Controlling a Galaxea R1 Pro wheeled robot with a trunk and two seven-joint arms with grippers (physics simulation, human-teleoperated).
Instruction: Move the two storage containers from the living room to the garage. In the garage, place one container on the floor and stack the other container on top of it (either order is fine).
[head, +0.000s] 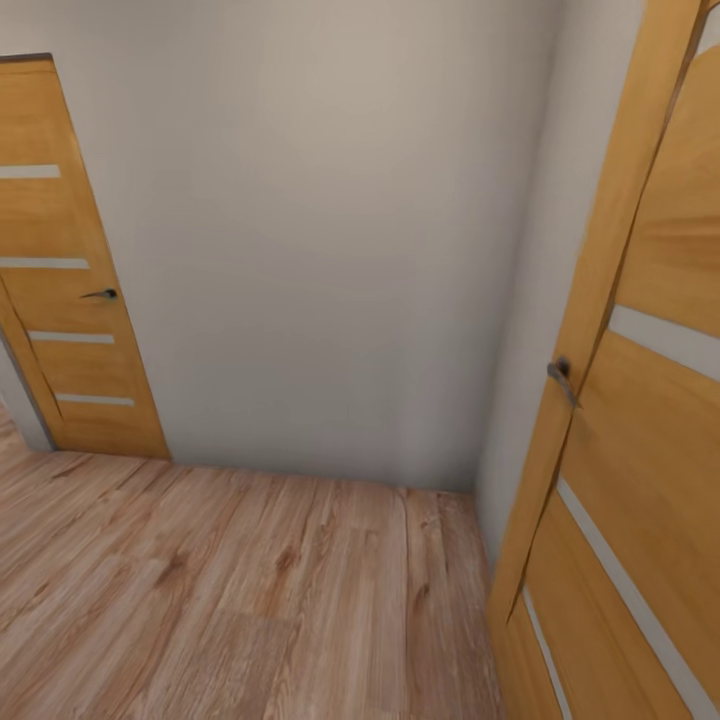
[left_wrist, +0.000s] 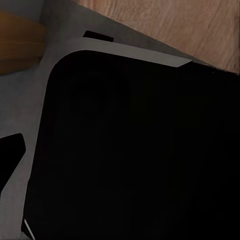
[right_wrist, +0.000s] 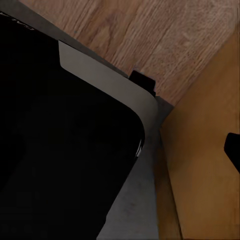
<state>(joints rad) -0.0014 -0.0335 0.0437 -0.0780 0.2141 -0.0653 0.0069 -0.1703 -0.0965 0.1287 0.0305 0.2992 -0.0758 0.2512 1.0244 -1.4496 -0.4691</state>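
**Storage containers: whereabouts not to be told from a hallway corner**

Cannot place the storage containers from these views. Cannot tell either whether the left gripper or the right gripper is spread, pressed together or pinching anything.

Head view: light wood plank floor (head: 250, 600) underfoot, running up to a plain grey-white wall (head: 330, 250) straight ahead. At the left, set in that wall, an orange wooden door (head: 70, 300) with pale horizontal strips and a dark lever handle (head: 102, 294). At the right, much nearer, a second orange wooden door (head: 650, 450) of the same make, with the same pale strips and a grey handle (head: 562, 375) at its edge. Between wall and near door, a narrow side wall (head: 560, 250) meeting the far wall in a corner.

Left wrist view: a large black rounded body (left_wrist: 140, 150) edged by a grey rim (left_wrist: 135, 52), plank flooring (left_wrist: 190, 25) beyond it, a patch of orange wood (left_wrist: 17, 45) to one side and a small black tip (left_wrist: 10, 155) at the frame's edge.

Right wrist view: a like black body (right_wrist: 60, 150) with a pale grey rim (right_wrist: 115, 80), plank boards (right_wrist: 150, 40) past it, orange door wood (right_wrist: 200, 175) just beside it and a black tip (right_wrist: 232, 150) at the edge.
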